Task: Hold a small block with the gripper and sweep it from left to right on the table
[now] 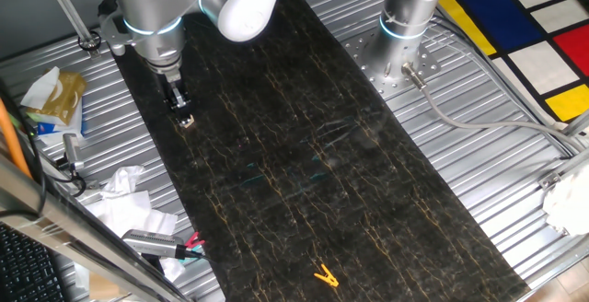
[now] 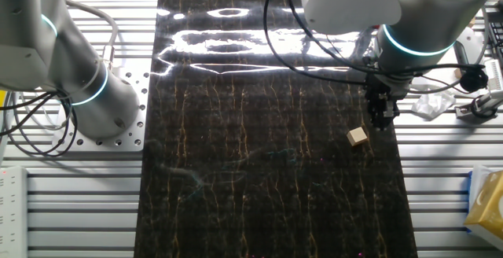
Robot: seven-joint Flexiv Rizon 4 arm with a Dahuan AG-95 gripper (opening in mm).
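In one fixed view I see the gripper (image 1: 181, 109) low over the table (image 1: 368, 210), near its edge, with the block (image 1: 187, 121) right at the fingertips; I cannot tell whether the jaws pinch it. In the other fixed view the block (image 2: 357, 137) lies on the table (image 2: 236, 211) just beside the gripper (image 2: 382, 119), seemingly apart. I judge the grasp unfinished and the sweep not begun.

Surface: black gold-veined table (image 1: 368, 201) in ribbed grey metal frame (image 1: 479, 155) | Resting on it: small block (image 2: 357, 137) near one edge; yellow clip (image 1: 325, 275) near one end
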